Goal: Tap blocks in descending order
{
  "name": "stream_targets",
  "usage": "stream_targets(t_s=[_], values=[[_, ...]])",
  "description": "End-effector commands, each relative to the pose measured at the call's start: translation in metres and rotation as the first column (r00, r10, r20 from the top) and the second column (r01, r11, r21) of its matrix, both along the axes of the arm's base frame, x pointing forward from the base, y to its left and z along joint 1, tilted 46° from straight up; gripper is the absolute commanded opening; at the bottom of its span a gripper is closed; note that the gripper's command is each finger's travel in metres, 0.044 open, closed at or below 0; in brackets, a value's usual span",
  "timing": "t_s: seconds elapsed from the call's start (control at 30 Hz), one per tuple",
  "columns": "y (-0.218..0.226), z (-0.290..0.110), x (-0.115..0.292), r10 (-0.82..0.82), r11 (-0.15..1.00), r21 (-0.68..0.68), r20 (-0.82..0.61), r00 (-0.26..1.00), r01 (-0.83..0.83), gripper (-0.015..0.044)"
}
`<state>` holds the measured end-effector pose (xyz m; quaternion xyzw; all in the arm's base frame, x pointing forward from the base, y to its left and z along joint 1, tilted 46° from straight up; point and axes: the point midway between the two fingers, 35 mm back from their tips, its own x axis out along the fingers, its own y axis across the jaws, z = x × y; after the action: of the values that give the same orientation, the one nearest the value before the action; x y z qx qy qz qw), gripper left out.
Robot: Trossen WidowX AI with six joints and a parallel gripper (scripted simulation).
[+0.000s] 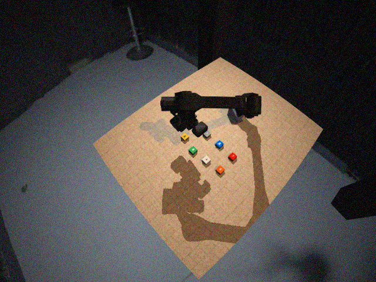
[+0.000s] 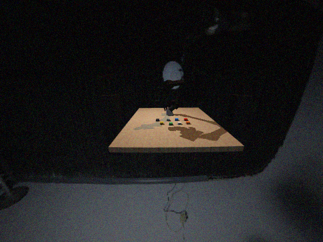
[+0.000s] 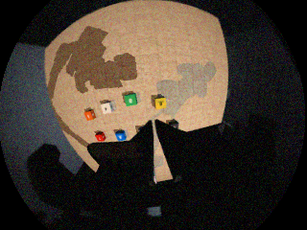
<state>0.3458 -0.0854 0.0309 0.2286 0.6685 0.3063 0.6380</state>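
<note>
Dark walls surround a grey floor [image 1: 76, 170], and on it stands a tan wooden table [image 1: 145, 170] with a faint grid pattern.

We see the blocks grouped near the middle of the table, all apart from each other. The yellow block [image 1: 184, 137] is at the far left of the group, and the grey block [image 1: 207, 134] is just to its right. Below them are the green block [image 1: 192, 150] and the blue block [image 1: 219, 144]. Nearer to us lie the white block [image 1: 205, 159], the red block [image 1: 232, 156] and the orange block [image 1: 220, 169]. In the exterior view we notice also a black block [image 2: 157, 119] at the left end of the far row; in the top view the arm covers it. Each block has a small mark on top, but we cannot read the digits.

The black arm [image 1: 212, 102] reaches across the far part of the table, high above the blocks. In the wrist view the gripper [image 3: 153, 129] has its two dark fingers nearly together, with only a thin gap, and nothing is between them. It touches no block; the yellow block appears just beyond the tips in that view.

A large brown shadow [image 1: 188, 191] of the arm falls on the near side of the table. A thin metal stand [image 1: 135, 33] rises from the floor in the far left corner.
</note>
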Motion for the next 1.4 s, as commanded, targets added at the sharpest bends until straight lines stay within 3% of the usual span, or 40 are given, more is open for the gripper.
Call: stream_targets(t_s=[0.0,0.17,0.4,1.37], values=[[-0.014,-0.020,0.003,0.006,1.000,0.001,-0.001,1.000,-0.006,0.0020],[-0.012,-0.022,0.003,0.006,1.000,0.001,-0.001,1.000,-0.006,0.0020],[0.041,-0.076,-0.003,0.006,1.000,0.004,0.000,1.000,-0.006,0.0020],[0.064,-0.099,-0.006,0.006,1.000,0.005,0.000,1.000,-0.006,0.0020]])
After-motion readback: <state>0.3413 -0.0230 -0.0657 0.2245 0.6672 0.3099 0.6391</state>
